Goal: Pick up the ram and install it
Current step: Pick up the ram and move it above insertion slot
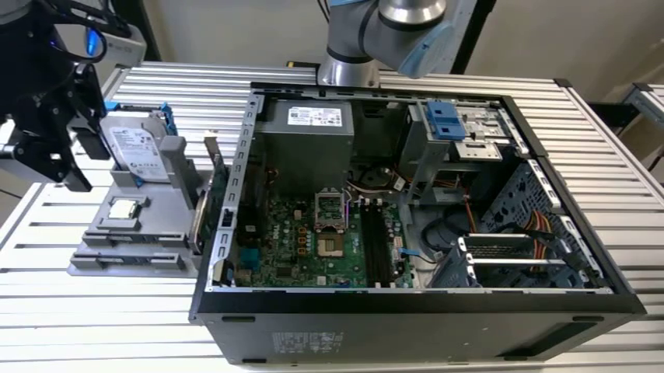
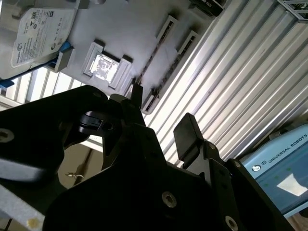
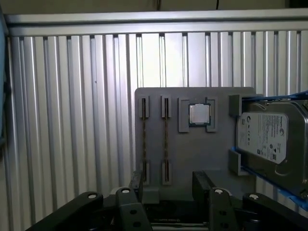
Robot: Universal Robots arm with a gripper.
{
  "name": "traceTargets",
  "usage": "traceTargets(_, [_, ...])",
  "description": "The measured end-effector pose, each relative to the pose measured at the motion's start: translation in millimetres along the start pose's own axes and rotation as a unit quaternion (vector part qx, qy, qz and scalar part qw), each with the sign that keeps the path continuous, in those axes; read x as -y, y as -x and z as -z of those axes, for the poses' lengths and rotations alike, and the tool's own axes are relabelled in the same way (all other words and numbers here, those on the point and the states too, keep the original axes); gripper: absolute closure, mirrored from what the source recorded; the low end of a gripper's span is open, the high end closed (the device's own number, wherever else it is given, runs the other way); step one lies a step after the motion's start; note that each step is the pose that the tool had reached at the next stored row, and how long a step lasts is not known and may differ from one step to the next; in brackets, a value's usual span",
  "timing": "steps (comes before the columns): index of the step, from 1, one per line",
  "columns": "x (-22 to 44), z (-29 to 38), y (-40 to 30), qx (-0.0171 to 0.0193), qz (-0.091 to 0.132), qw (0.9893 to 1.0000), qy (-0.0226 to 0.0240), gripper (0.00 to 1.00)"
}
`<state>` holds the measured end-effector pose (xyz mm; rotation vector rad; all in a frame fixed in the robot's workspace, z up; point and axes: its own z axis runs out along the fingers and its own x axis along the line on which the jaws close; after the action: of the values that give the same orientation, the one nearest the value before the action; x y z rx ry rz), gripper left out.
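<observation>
First wrist view, and the gripper hangs over the grey holder. Its 2 black fingers are spread wide with nothing between them: released, gripping nothing, touching nothing. Beyond the gap sits the ram, standing on edge in its slot so that it reads as a thin line. A second stick of the same look stands in the slot just beside it. Both are seated in the holder, untouched.

Next along the holder comes the small square silver processor chip in its own pocket. Past that is the hard drive, propped between blue brackets at the holder's edge.

Second wrist view tells the same story from an angle: fingers parted, open air between the pads, tips apart from the holder's slots.

Over to the exterior view. The holder rests on the ribbed metal table at the exterior view's left, just beside the open computer case. Inside the case lies the green motherboard, with its long black memory slots near the middle. The arm's base stands at the far side of the case.
</observation>
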<state>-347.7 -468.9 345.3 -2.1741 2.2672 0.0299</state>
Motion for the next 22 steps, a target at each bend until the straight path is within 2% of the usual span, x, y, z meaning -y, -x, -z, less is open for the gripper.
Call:
traceTargets(15, [0.1, -5.6, -0.1, 0.0, 0.0, 1.0, -0.0001, 0.0])
traceTargets(22, [0.1, -10.4, -0.1, 0.0, 0.0, 1.0, -0.0001, 0.0])
